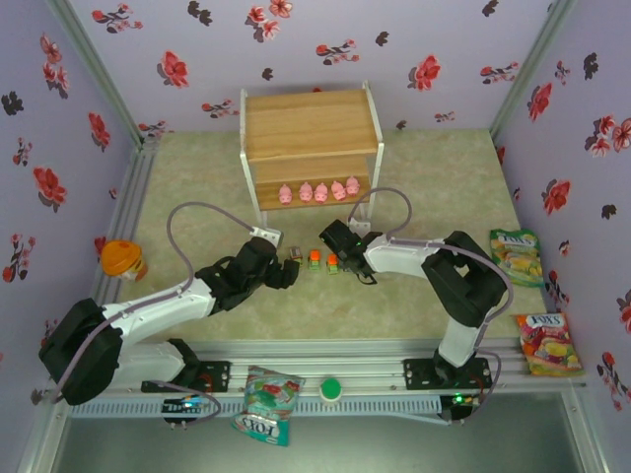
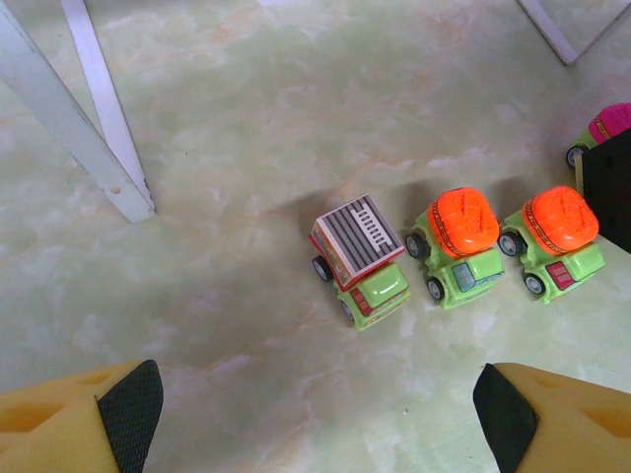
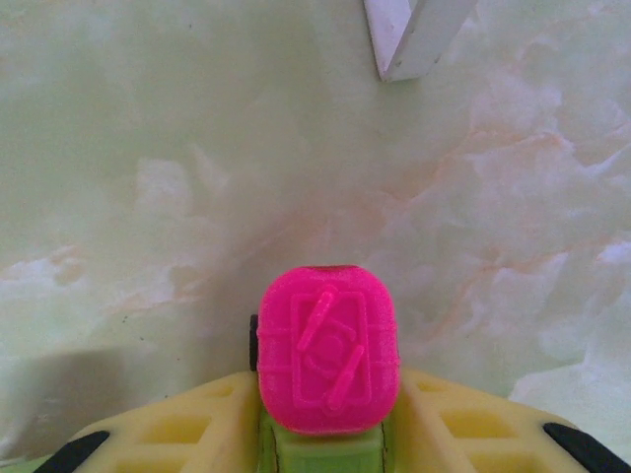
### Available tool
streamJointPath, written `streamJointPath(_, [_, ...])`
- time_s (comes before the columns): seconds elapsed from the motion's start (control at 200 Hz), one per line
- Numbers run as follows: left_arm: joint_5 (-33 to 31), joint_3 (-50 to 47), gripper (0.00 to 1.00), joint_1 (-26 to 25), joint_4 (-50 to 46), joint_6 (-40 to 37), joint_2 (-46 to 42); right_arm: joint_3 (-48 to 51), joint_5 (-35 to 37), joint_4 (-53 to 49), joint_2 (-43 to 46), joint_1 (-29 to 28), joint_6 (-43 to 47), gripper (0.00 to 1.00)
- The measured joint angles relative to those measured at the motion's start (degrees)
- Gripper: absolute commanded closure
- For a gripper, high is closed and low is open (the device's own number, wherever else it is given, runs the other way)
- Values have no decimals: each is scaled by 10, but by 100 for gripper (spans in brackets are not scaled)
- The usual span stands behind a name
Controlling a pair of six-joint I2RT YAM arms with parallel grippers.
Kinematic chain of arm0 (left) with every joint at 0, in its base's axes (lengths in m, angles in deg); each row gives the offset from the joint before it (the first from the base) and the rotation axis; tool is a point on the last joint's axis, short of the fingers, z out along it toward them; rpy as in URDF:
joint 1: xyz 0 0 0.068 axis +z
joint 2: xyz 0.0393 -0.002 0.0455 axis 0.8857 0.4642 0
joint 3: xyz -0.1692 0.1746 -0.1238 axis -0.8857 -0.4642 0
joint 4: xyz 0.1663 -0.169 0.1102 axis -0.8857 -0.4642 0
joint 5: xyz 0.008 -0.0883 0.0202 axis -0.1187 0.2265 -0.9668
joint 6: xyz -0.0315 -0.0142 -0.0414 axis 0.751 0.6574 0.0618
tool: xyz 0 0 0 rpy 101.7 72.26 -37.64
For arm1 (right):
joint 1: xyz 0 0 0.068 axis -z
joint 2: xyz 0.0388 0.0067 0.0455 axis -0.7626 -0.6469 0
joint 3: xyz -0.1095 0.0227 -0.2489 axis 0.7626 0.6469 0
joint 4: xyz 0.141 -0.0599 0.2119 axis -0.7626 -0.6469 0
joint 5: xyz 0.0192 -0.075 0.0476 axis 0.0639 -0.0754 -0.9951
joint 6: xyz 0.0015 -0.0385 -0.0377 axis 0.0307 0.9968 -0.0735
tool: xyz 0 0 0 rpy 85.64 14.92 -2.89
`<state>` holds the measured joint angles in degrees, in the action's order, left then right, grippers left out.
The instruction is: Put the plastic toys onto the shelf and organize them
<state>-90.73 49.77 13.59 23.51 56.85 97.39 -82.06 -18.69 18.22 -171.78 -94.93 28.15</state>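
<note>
Pink-topped car (image 3: 328, 360) in right jaws, bare floor (image 3: 148, 148) ahead — shelf leg (image 3: 414, 34) beyond

The pink-topped car (image 3: 328, 360) is ridged plastic on top, the tabletop (image 2: 246, 148) smooth and marbled, the shelf (image 1: 311, 123) boards matt wood.

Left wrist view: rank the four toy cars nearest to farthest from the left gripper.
1. The striped-top car, just ahead of the open left gripper and slightly to its right.
2. The middle orange-top car, beside the striped one on its right.
3. The right orange-top car, further right.
4. The pink-top car, at the far right edge, partly hidden.
</note>
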Motion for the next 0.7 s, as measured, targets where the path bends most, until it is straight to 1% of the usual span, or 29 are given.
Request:
streamJointPath(0.2, [4, 0, 13, 0, 0, 0, 3, -1, -1, 1, 0, 0, 7, 69])
streamJointPath(0.39, [12, 0, 13, 0, 0, 0, 13, -1, -2, 1, 0, 0, 7, 70])
streamJointPath(0.52, [16, 0, 13, 0, 1, 0, 17, -1, -2, -1, 4, 0, 7, 74])
streamJointPath(0.7, [19, 0, 13, 0, 4, 0, 17, -1, -2, -8, 36, 0, 7, 75])
